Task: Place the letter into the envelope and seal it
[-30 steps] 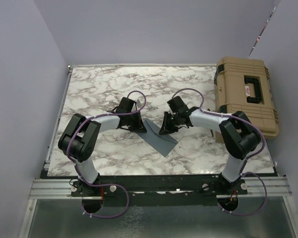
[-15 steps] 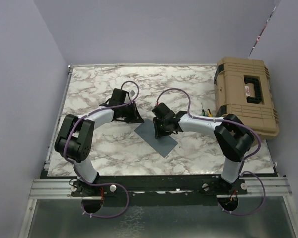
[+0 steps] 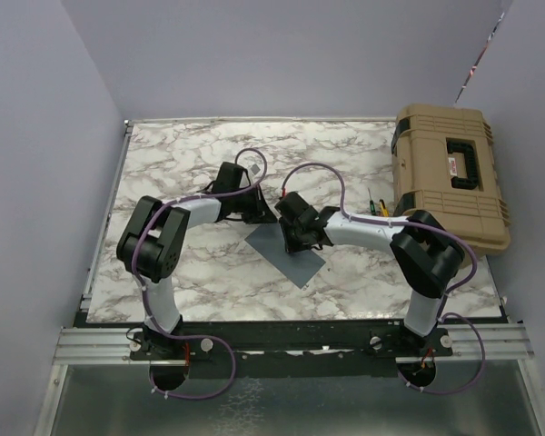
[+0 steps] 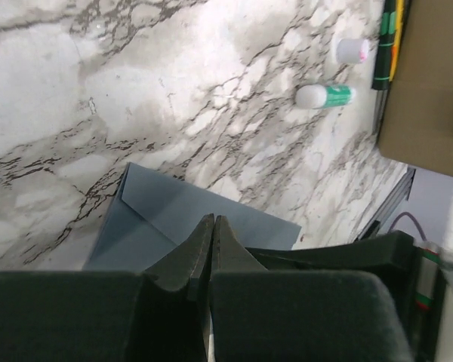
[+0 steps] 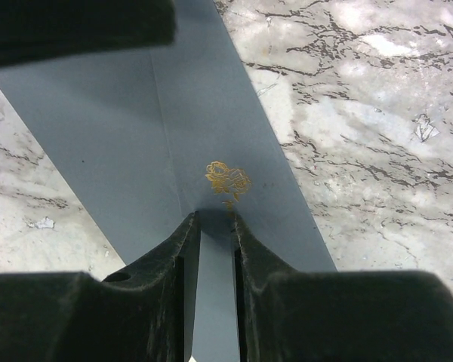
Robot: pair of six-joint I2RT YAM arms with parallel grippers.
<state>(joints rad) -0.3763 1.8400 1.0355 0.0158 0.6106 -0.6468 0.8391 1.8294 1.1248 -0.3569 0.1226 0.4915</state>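
The slate-blue envelope (image 3: 289, 252) lies flat on the marble table, turned diamond-wise between the two arms. Its flap is folded down, and a small gold rose seal (image 5: 227, 179) sits at the flap's tip. My right gripper (image 3: 293, 238) (image 5: 214, 219) stands narrowly open, its fingertips down on the envelope (image 5: 196, 121) just short of the seal, with nothing between them. My left gripper (image 3: 262, 216) (image 4: 213, 220) is shut and empty, its tip over the envelope's (image 4: 189, 215) far edge. The letter does not show in any view.
A tan hard case (image 3: 450, 177) stands at the table's right edge. Next to it lie a small white bottle with a green label (image 4: 322, 95), a white cap (image 4: 352, 50) and thin tools (image 3: 374, 204). Lilac walls close in the left, right and back.
My right gripper has stayed over the envelope, opened a little wider, then narrowed. The left gripper swung left and came back to the envelope's far corner. The envelope now lies flat.
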